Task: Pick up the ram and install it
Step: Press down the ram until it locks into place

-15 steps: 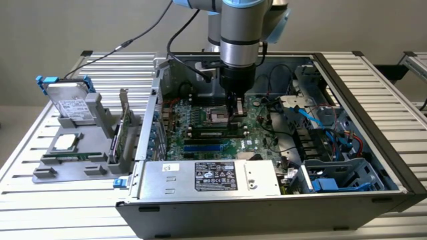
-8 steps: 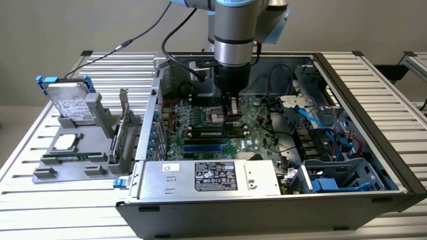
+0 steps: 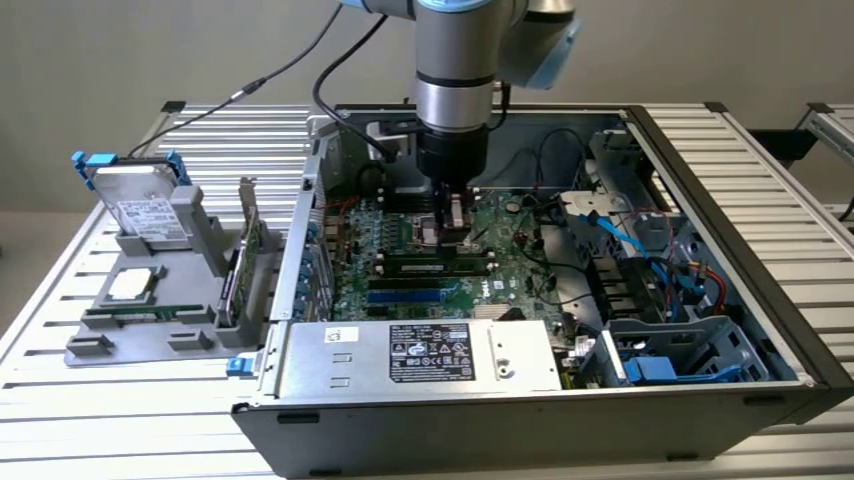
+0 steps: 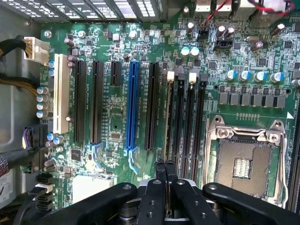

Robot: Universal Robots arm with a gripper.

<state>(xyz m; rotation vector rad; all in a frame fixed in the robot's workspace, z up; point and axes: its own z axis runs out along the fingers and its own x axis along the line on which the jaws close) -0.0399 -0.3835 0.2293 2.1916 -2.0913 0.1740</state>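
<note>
On the slatted metal surface [image 3: 107, 420] lies an open computer case [image 3: 747, 180], side panel off and interior facing up. Its floor is taken up by a green motherboard [image 3: 400, 240], and a silver power supply [image 3: 427, 350] with a black label sits along the near edge in the exterior view. Bundles of blue, red and black cables [image 3: 654, 250] fill the case on the exterior view's right.

Outside the case, on the exterior view's left, a grey holder [image 3: 147, 320] carries an upright hard drive [image 3: 140, 210] with blue clips, and a green expansion card [image 3: 240, 260] stands on edge just beside the case wall.

The robot arm [image 3: 461, 60] reaches straight down into the case over the middle of the motherboard.

The wrist view shows long black slots, one blue slot [image 4: 132, 105] and one white slot [image 4: 61, 93] running parallel, with the empty processor socket [image 4: 243, 159] beside the group of memory slots.

The ram [image 3: 430, 266] stands seated on edge in the memory slot furthest from the socket; in the wrist view it shows as a thin pale strip [image 4: 168, 117] along that slot.

The fingers [image 4: 161, 173] are pressed together with nothing between them, their tips directly in line with one end of the ram. Whether they touch it cannot be told.
</note>
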